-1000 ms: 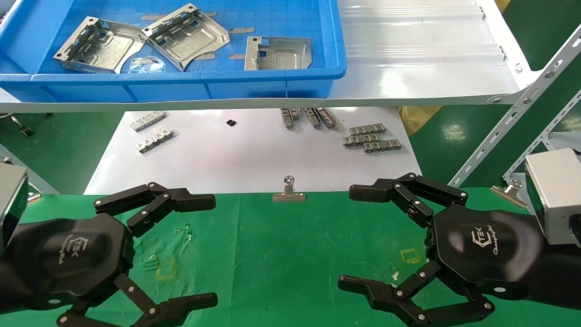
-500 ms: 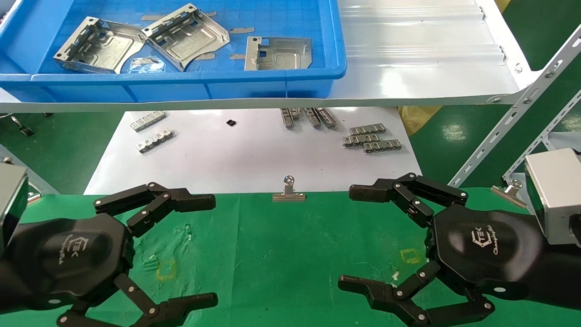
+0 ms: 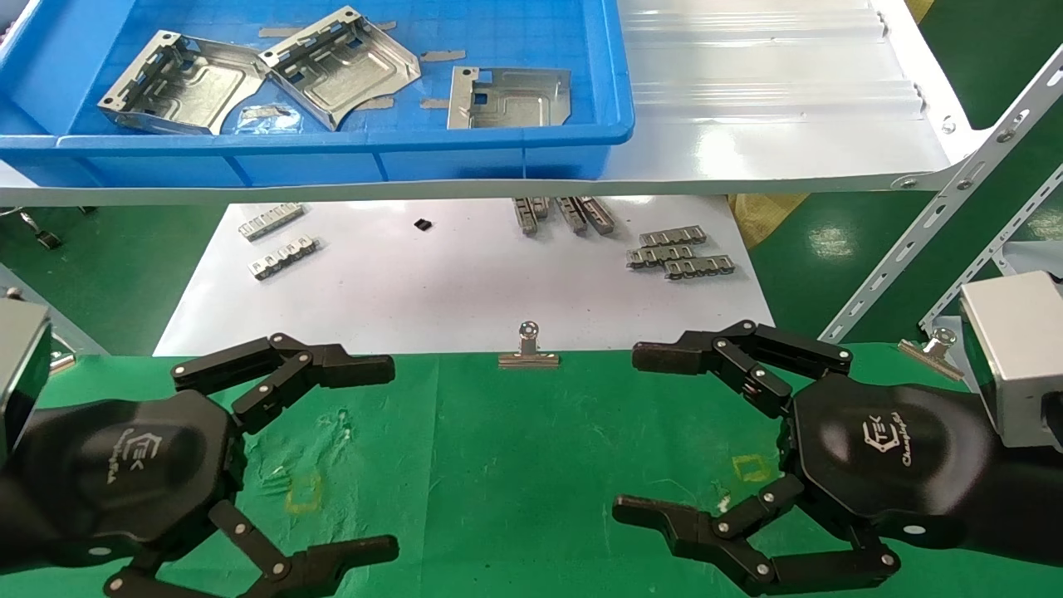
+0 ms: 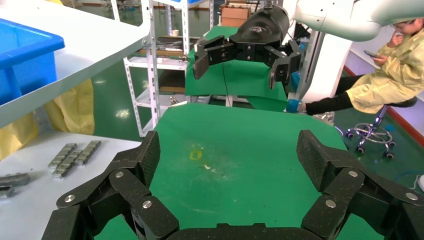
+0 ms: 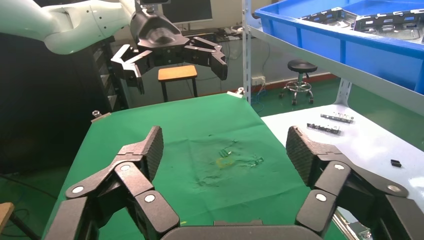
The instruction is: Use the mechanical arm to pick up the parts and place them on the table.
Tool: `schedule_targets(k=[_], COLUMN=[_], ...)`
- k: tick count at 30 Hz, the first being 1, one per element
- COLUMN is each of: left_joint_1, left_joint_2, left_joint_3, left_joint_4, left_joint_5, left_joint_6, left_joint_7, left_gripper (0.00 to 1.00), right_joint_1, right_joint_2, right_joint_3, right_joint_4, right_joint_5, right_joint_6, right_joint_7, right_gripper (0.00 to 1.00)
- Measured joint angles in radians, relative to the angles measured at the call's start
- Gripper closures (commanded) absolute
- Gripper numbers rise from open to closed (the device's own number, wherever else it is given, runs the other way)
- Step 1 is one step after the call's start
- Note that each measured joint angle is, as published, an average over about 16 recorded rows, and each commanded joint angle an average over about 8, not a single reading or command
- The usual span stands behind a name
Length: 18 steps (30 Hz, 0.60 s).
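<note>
Head view: 3 parts point(image 3: 332, 66) lie flat in the far-left tray point(image 3: 332, 158), flanges facing varied ways. Left gripper point(image 3: 390, 453) and right gripper point(image 3: 635, 436) hover over the table point(image 3: 515, 465), fingers spread, empty.

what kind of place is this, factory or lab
Probably a factory-style workshop or robot test bay: stamped metal parts lie in a blue tray on a slotted steel rack, and a seated worker in a yellow smock is nearby.

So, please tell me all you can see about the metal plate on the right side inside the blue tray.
The metal plate is silvery stamped sheet, roughly square, with raised ridges, small cut-outs and one curved cut-out corner. It lies flat on the floor of the blue tray, near the front wall, apart from the other two plates. Neither gripper is near it.
</note>
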Motion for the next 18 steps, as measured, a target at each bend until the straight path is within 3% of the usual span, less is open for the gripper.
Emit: schedule_targets(k=[18], left_joint_1=[0.0], left_joint_2=[0.0], left_joint_3=[0.0], left_joint_4=[0.0], left_joint_5=[0.0], left_joint_6=[0.0], left_joint_7=[0.0], left_gripper=[0.0], right_joint_1=[0.0], right_joint_2=[0.0], right_joint_3=[0.0], right_joint_4=[0.0], right_joint_5=[0.0], right_joint_6=[0.0], right_joint_7=[0.0], right_gripper=[1.0])
